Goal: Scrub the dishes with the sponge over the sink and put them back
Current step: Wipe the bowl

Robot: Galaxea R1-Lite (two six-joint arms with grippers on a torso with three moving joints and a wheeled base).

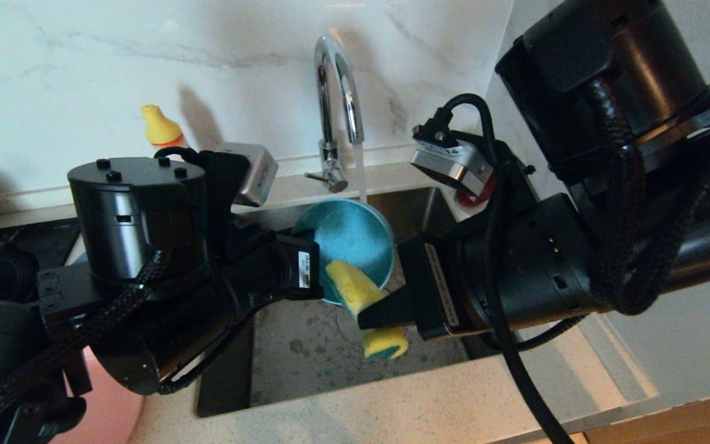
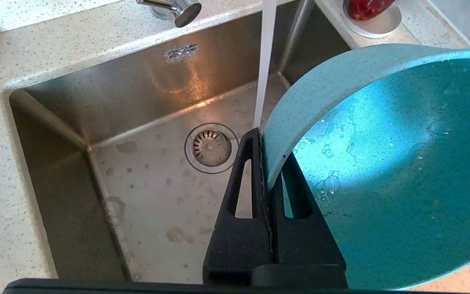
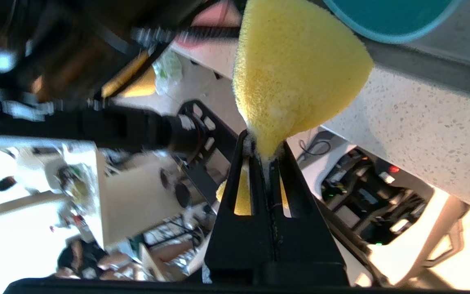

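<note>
Your left tool [image 2: 267, 163] is clamped on the teal bowl's [image 1: 350, 239] rim over the sink [image 2: 145, 122]; your right tool [image 3: 265, 157] pinches the sponge [image 1: 361, 290]. Press it gently inside, circling.

You see a teal-blue bowl [image 2: 386, 171] with fine speckles, paler blue on its outer wall. The sponge [image 1: 364, 296] is yellow with a green layer at its lower end. The sink [image 2: 145, 106] is brushed grey steel, blotched with brownish marks on its floor. The desk [image 1: 429, 401] is cream with dark flecks. The fingers [image 2: 255, 204] are matte black. A pink plate [image 1: 108, 407] shows at the lower left edge.
</note>
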